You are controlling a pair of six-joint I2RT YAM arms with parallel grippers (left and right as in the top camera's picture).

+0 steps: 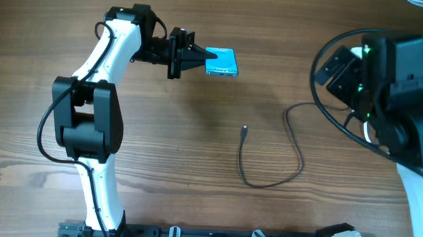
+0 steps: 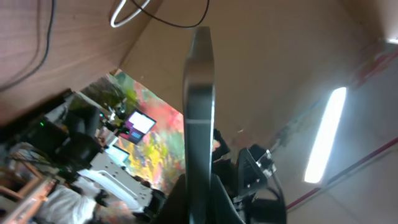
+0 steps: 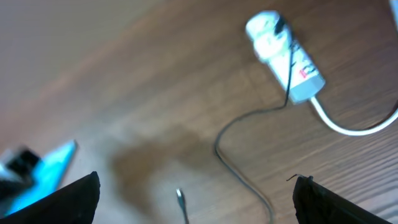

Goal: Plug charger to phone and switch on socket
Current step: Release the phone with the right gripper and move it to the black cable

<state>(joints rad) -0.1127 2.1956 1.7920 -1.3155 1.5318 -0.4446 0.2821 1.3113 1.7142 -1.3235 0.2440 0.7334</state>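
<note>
Overhead, my left jaws are clamped on the phone [image 1: 224, 63], teal screen showing; my left wrist view catches it only edge-on. Right jaws gape apart, the blurred charger [image 3: 217, 149] tip between them, socket [image 3: 285, 56] beyond.

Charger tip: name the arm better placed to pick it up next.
Right. The left gripper is shut on the phone; the right gripper is open and empty, with the charger tip in its wrist view.
</note>
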